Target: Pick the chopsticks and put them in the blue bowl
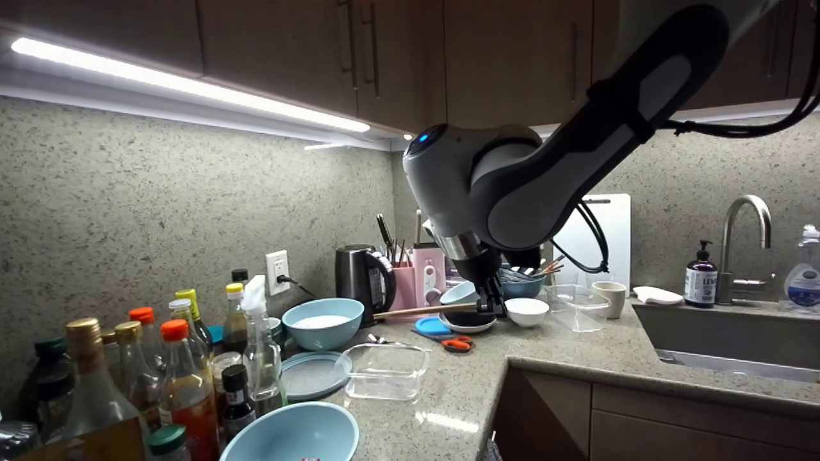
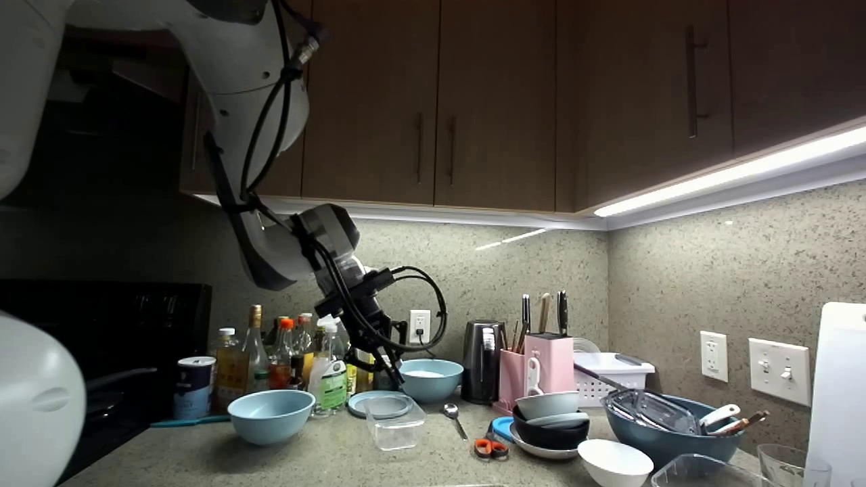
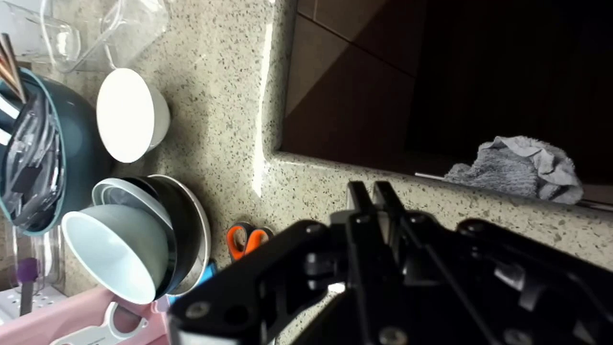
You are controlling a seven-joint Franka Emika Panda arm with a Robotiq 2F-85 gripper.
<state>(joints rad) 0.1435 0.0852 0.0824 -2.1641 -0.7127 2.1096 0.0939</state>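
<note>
At the left in both exterior views, the blue bowl [image 2: 270, 418] is standing upright on the surface [image 2: 325, 460]. Farther right, in an exterior view, the chopsticks [image 1: 426, 311] are running nearly level from left to right, the free left end dipping slightly; they are reading as one pale line, so two sticks are not separating to the eye. At their right end the gripper [image 3: 369, 187], drawn nearly together in the wrist view, is apparently clasping them, seemingly clear of the surface. The coming carry is probably turning on this relation: the blue bowl is lying left of the gripper and well apart, while the long axis is aiming toward a second pale-blue bowl [image 1: 323, 336], so a turn may be needed too. In an exterior view where the blue bowl is showing whole, the chopsticks are not showing, presumably hidden behind the gripper. The wrist view is showing neither, but is adding, left to right, stacked bowls [image 3: 141, 235] and scissors [image 3: 247, 245] beside the gripper.
</note>
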